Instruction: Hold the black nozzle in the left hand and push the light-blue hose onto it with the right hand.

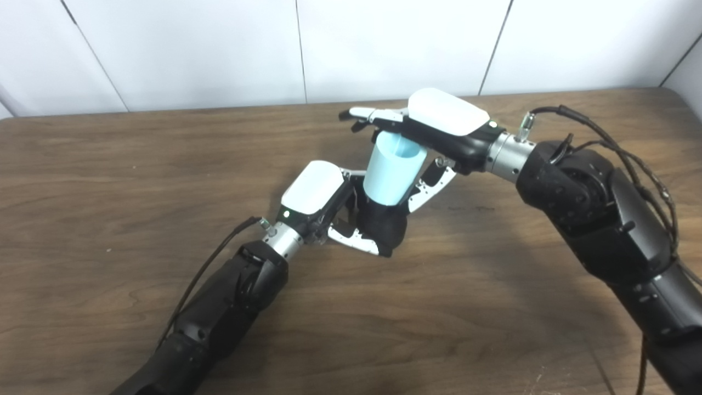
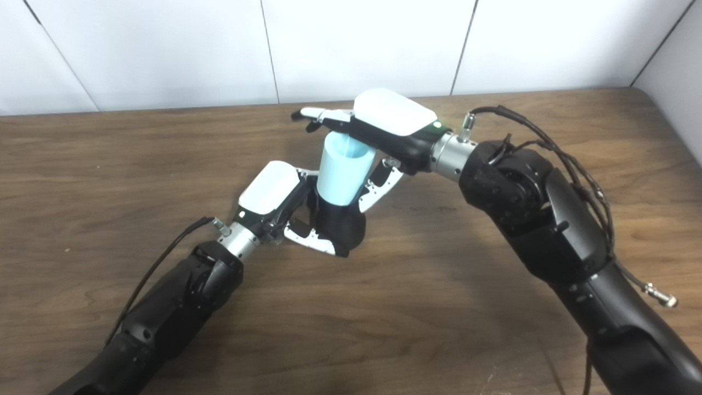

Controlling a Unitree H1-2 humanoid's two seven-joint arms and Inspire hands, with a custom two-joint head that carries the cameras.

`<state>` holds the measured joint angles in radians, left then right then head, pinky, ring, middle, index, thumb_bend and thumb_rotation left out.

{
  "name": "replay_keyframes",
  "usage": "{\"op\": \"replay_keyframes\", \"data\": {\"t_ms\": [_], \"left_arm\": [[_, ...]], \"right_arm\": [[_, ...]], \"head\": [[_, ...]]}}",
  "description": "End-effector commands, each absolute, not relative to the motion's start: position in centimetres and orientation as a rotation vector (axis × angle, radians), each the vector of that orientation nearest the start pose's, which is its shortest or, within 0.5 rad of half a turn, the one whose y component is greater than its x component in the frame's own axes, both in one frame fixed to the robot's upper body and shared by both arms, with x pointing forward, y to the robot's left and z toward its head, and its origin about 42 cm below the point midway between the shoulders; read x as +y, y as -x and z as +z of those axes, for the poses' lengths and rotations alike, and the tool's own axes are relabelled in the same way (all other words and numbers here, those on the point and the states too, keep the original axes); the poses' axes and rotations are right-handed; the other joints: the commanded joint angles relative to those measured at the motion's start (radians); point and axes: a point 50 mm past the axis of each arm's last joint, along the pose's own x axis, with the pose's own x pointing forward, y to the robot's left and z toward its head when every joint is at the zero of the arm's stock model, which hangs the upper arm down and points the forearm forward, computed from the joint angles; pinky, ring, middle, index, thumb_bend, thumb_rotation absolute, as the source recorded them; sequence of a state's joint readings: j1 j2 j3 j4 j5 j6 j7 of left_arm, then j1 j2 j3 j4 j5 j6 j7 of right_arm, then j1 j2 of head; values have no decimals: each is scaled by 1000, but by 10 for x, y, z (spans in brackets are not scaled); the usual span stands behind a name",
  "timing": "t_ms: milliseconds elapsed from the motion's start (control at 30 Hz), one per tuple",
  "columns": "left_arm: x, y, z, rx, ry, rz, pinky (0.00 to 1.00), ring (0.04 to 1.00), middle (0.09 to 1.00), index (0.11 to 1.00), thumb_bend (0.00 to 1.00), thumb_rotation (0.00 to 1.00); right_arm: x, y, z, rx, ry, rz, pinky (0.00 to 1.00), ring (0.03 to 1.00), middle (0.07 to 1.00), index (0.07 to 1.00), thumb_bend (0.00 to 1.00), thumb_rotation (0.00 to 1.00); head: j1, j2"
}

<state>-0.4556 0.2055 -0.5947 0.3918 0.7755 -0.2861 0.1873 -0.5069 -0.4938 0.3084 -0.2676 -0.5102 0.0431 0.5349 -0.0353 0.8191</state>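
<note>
Robot's left hand (image 1: pixel 321 200) clamps matte black plastic nozzle (image 1: pixel 384 225) w/ pale-blue tapered hose (image 1: pixel 392 170) already seated on it; right hand (image 1: pixel 439 129) wraps hose; final push prob. remains.

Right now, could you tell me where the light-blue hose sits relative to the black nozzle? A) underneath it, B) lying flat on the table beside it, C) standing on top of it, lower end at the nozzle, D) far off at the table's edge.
C: the light-blue hose stands tilted with its lower end meeting the black nozzle, which the left hand holds.
</note>
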Motion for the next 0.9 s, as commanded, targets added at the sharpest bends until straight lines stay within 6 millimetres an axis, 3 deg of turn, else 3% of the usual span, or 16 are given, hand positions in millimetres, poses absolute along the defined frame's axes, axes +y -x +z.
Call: {"op": "replay_keyframes", "data": {"t_ms": [0,167,367,533,667,800,867], "left_arm": [[128,-347,64,-362,-1158,-732,297,383,407,501,522,0],[128,-346,63,-357,-1152,-727,308,384,403,499,522,0],[129,-346,63,-354,-1153,-730,293,371,400,497,522,0],[130,-346,62,-349,-1154,-733,293,368,398,497,521,0],[131,-347,62,-349,-1161,-733,279,357,395,495,521,0],[132,-349,61,-351,-1163,-729,281,369,400,497,522,0],[132,-350,61,-351,-1165,-728,292,386,407,500,522,0]], "right_arm": [[-216,-372,313,-496,1194,595,583,775,872,959,908,201],[-223,-372,316,-467,1192,586,597,791,869,947,913,168],[-229,-373,324,-436,1151,577,530,728,881,994,965,182],[-238,-368,334,-416,1069,582,619,838,985,1000,1000,189],[-247,-360,343,-398,1062,616,738,970,1000,1000,1000,227],[-260,-347,354,-279,1117,685,765,999,1000,1000,1000,302],[-268,-340,358,-201,1141,736,731,1000,1000,1000,1000,286]], "head": [[-3,-3],[0,0],[-2,-1],[-1,-2],[0,-7],[-4,-13],[-7,-18]]}}
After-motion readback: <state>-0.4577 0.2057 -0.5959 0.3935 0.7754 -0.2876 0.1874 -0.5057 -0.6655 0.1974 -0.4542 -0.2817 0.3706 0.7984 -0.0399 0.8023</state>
